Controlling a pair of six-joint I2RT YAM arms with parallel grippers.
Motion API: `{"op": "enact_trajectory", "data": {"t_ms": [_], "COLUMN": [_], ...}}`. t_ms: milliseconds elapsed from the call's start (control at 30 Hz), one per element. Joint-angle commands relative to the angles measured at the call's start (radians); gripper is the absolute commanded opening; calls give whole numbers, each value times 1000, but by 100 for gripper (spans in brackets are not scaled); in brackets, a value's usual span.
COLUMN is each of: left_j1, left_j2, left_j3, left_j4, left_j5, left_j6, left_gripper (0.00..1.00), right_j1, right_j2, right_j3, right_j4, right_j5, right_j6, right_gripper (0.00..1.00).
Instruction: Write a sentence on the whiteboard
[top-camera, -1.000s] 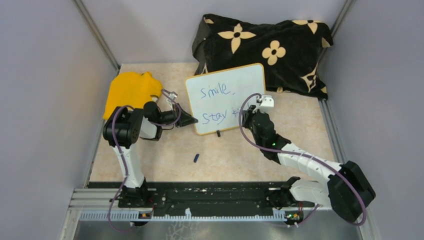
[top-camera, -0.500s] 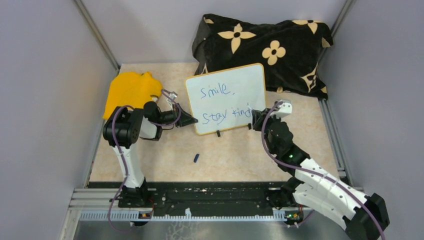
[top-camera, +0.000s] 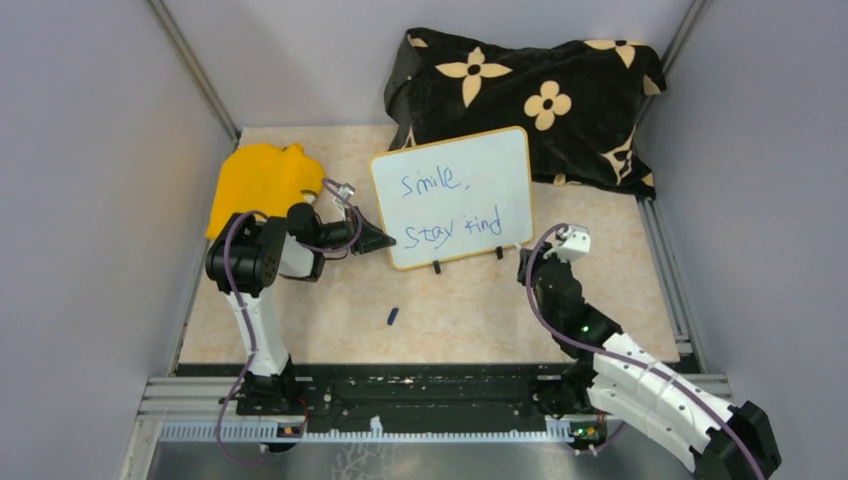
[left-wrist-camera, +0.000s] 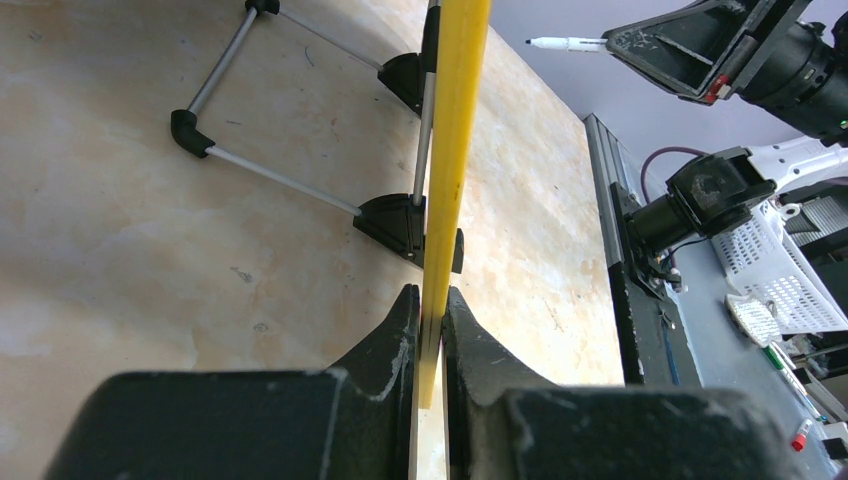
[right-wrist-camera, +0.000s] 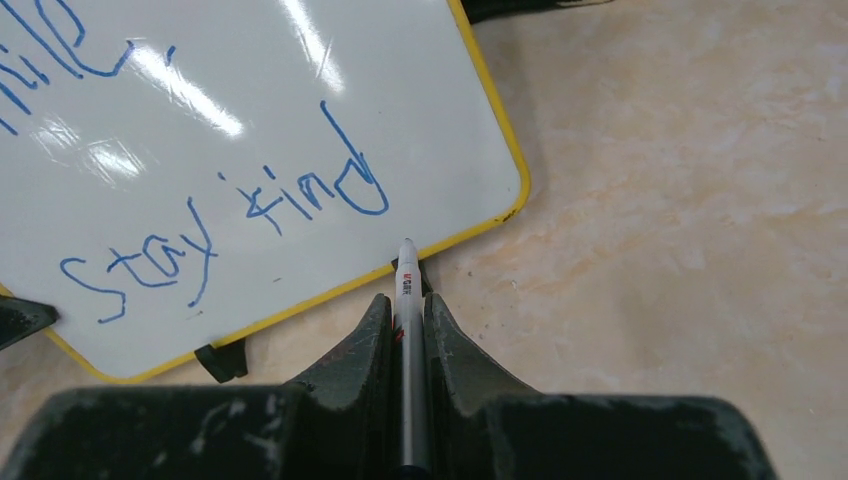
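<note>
Now | left gripper (left-wrist-camera: 431, 305) pinches the whiteboard (top-camera: 490, 165) by its yellow rim | right gripper (right-wrist-camera: 407, 310) clamps a marker (right-wrist-camera: 406, 270), tip off the board | the sentence (top-camera: 430, 233) reads "Smile, Stay kind"

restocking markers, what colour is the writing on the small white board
Blue; the handwritten marker words on the small yellow-rimmed whiteboard show best in the right wrist view.

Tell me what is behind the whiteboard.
Behind the whiteboard, the left wrist view shows a wire stand with black feet on the table; farther back lies a black flowered cloth. Part of its near edge is covered by the board.
</note>
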Motion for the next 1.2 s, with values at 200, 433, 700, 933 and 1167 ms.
{"op": "enact_trajectory", "data": {"t_ms": [200,433,700,933,1167], "left_j1": [-8,-8,-8,-8,-8], "left_j2": [12,12,12,12,14], "left_j3": [0,0,2,2,3], "left_j4": [-68,-75,-83,-91,-92], "left_j5": [-32,-32,-34,-36,-37], "left_j6": [9,15,22,26,26], "left_gripper": [0,0,0,0,0], "right_j1": [-47,-60,-107,-129,-131], "right_j2": [76,164,264,299,326], "right_j3": [-12,6,30,38,49], "right_j4": [128,229,296,340,358], "right_j5": [-4,-18,-58,-88,-99], "right_j6": [40,45,83,93,93], "right_gripper": [0,0,0,0,0]}}
